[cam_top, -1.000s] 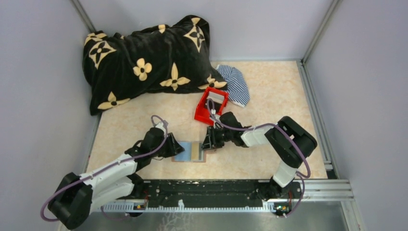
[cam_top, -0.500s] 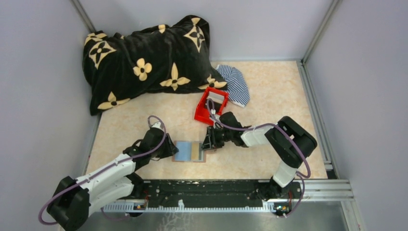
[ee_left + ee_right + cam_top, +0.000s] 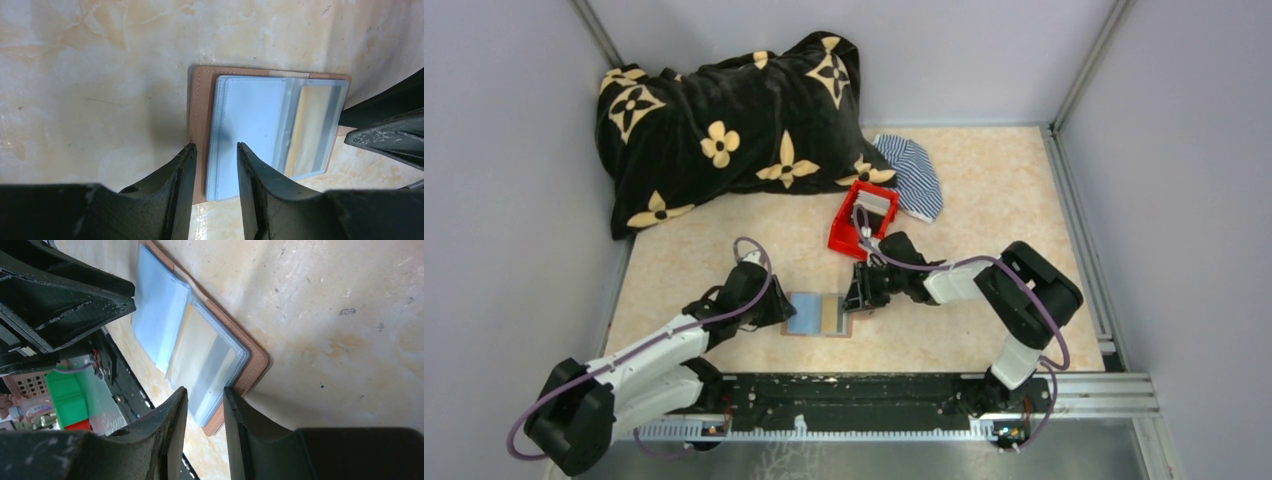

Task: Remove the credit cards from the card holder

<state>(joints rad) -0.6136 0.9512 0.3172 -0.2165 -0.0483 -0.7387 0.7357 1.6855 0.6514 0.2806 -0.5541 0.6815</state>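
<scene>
So the small tan-brown leather card holder (image 3: 819, 316) is lying flat and wide open on the beige marbled table (image 3: 984, 200), close to the near edge and roughly midway along it, maybe a touch toward the left side. Stitching runs round the leather border, and inside there's a set of clear plastic sleeves (image 3: 220, 170) sitting on top of the leather. The sleeve on the left half has a light blue credit card (image 3: 250, 130) in it. The one on the right half holds a yellowish-tan credit card (image 3: 312, 130) with a grey stripe down one side. Both are fully inside their sleeves. The left gripper (image 3: 215, 149) is right at the holder's left edge, jaws part-way open, one fingertip at the leather border and the other over the blue sleeve, and the bit between them just lies flat, so nothing looks pinched. The right gripper (image 3: 205, 390) does the same thing at the opposite, right edge by a corner, with a narrower gap and the sleeve edge and leather rim showing between the tips. Honestly can't tell whether either set of tips is actually touching the holder or just above it.
</scene>
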